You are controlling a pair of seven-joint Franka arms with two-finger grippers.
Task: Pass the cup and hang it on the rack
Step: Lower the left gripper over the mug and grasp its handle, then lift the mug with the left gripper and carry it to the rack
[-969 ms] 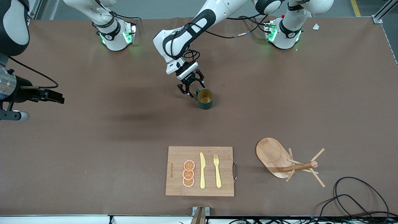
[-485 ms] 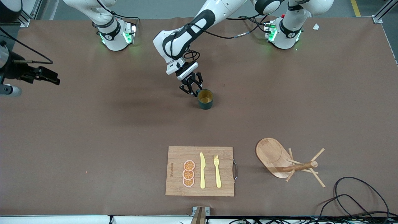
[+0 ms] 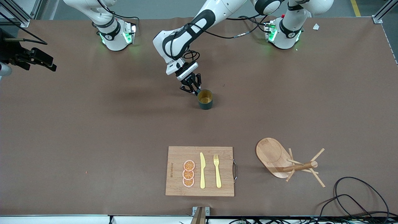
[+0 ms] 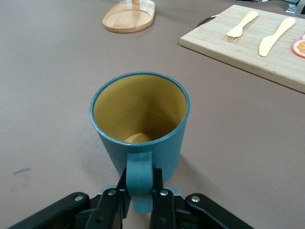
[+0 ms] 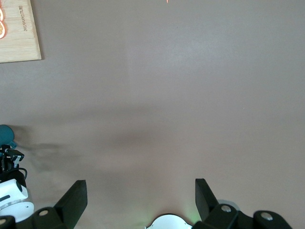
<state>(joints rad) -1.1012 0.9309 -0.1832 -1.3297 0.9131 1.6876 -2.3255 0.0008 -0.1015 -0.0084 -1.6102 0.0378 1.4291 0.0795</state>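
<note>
Gripping the small side handle of the dark teal-green mug with the yellow-orange inside (image 3: 205, 99), my left gripper (image 3: 192, 88) has its fingers pinched tight on it. That mug stands upright on the brown table (image 3: 93, 130), farther from the front camera than the rectangular bamboo cutting board (image 3: 177, 155) and the light wooden mug tree (image 3: 287, 162). My right gripper (image 5: 140, 198) hangs with fingers spread wide, holding nothing, over the table's edge at the right arm's end.
</note>
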